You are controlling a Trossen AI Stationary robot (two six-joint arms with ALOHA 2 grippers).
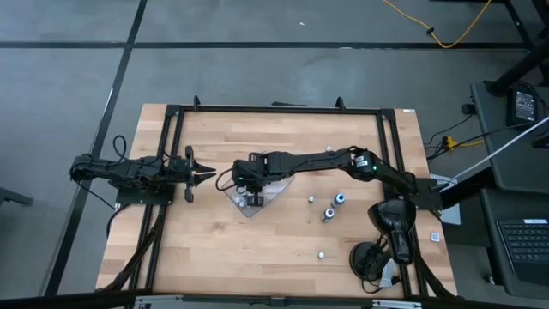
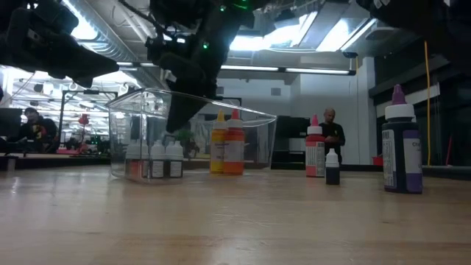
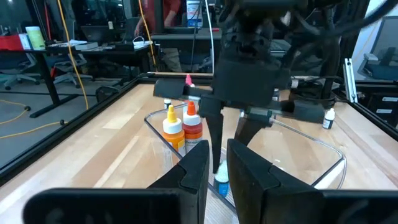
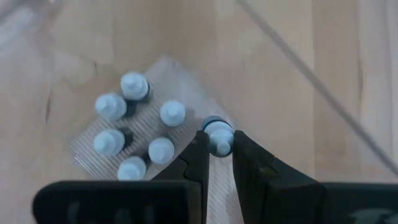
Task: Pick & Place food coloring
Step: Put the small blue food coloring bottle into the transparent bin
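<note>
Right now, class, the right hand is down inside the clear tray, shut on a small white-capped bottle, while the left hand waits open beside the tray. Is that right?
One detail is wrong: the left hand is shut, not open, as the left wrist view shows. The rest holds: the right hand is down in the clear tray, shut on a small white-capped bottle.

Purple bottle [image 2: 402, 143] tip near frame right, tray [image 2: 140, 110] contents blurred
</note>
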